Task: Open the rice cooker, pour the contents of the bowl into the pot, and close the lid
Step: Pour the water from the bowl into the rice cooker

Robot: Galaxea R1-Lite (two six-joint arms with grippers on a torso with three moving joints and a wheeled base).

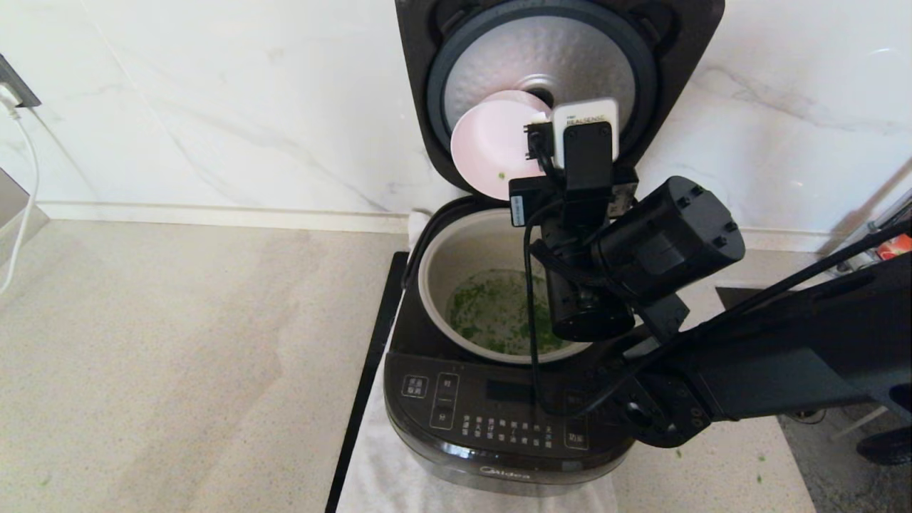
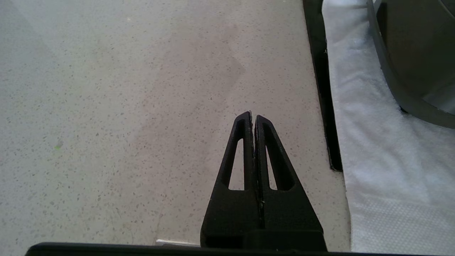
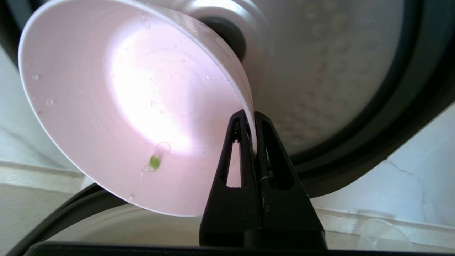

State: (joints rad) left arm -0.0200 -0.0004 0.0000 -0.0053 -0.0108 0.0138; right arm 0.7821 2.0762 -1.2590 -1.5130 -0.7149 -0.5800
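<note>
The black rice cooker [image 1: 499, 420] stands open, its lid [image 1: 548, 64] raised upright with the dimpled silver underside facing me. Chopped green bits [image 1: 491, 313] lie scattered in the beige pot [image 1: 456, 256]. My right gripper [image 3: 251, 117] is shut on the rim of the pale pink bowl [image 3: 117, 106], held tipped on its side above the pot and in front of the lid. One green bit [image 3: 154, 162] and water drops cling inside the bowl [image 1: 488, 146]. My left gripper [image 2: 253, 117] is shut and empty, hovering over the counter left of the cooker.
The cooker rests on a white towel [image 1: 370, 470] beside a black strip [image 1: 370, 370]. A marble wall [image 1: 214, 107] rises behind. A clear plastic cup [image 3: 382, 231] shows to the right. A white cable [image 1: 25, 185] hangs at far left.
</note>
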